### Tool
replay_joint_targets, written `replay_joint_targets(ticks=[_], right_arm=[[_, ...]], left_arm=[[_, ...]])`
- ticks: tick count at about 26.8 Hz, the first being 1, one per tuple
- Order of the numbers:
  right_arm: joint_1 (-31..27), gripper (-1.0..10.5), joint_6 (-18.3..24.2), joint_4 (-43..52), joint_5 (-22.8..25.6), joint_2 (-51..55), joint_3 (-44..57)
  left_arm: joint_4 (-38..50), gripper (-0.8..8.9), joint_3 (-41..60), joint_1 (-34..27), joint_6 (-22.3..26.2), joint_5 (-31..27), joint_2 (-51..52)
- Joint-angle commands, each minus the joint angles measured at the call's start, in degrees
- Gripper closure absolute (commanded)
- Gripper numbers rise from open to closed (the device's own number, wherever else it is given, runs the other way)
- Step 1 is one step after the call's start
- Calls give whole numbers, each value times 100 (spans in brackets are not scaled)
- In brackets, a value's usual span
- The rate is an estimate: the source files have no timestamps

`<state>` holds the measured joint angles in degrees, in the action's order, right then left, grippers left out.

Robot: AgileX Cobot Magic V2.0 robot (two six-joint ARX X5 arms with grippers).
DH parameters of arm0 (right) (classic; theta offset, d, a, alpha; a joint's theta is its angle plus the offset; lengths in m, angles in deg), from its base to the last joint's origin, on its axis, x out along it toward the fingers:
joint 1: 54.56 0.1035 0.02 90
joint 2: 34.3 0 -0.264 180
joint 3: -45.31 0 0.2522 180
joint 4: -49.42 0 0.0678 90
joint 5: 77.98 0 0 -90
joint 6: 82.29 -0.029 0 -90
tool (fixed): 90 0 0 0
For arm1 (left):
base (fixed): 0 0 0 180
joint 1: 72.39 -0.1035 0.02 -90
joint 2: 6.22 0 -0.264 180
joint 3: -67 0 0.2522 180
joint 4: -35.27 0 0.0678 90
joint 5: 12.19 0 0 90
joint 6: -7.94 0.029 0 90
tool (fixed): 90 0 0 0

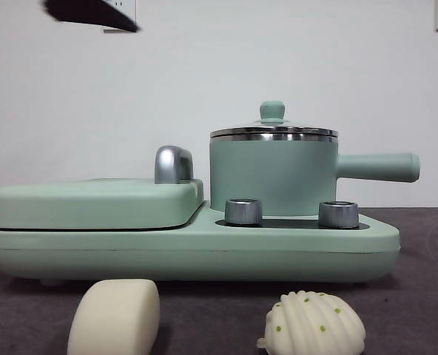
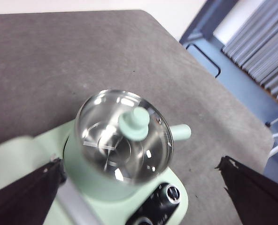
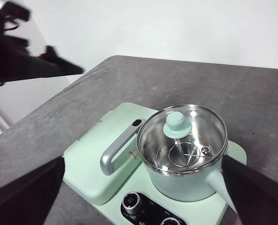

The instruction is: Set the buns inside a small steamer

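The small steamer, a mint-green pot with a glass lid and green knob, stands on the right of a mint-green cooker base. The smooth loaf bun and the ridged bun with green dots lie on the table in front of the base. My left gripper is open and empty, high up to the left of the steamer. My right gripper is open and empty, high up and off to the side of the steamer. Neither wrist view shows the buns.
The flat griddle cover with its chrome handle fills the base's left half. Two chrome knobs sit at the base's front. A black arm tip shows at the top left. The left arm shows in the right wrist view.
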<state>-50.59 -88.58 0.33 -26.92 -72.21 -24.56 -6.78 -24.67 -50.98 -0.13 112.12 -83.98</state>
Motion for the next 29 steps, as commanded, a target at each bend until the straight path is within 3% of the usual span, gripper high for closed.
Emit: replay_joint_targets(ticks=[1,10,17,19,23,26,29], right_arm=[[-2,332,-57,57,-11,-22,-94],[-2,332,-57,57,-9,-22,-94],[-2,332,-57,55,-9,-22,-94],[-2,332,-57,55,-9,-22,-94],[-2,332,-57,55,-9,-22,-94],[-2,332,-57,55,-9,-22,-94],[-2,332,-59,55,-9,-22,-94]], left_arm=[[-44,260,-557,293,269,-173,-588],[-55,260,-1838,1128,448,-955,-2164],[-22,263,-2079,1652,852,-1976,-2767],[-26,312,-2079,1816,931,-2262,-2927],[55,323,-2079,1884,938,-2277,-3095],[85,418,-2079,1884,1045,-2282,-3115],[79,421,-2079,1884,1132,-2282,-3147]])
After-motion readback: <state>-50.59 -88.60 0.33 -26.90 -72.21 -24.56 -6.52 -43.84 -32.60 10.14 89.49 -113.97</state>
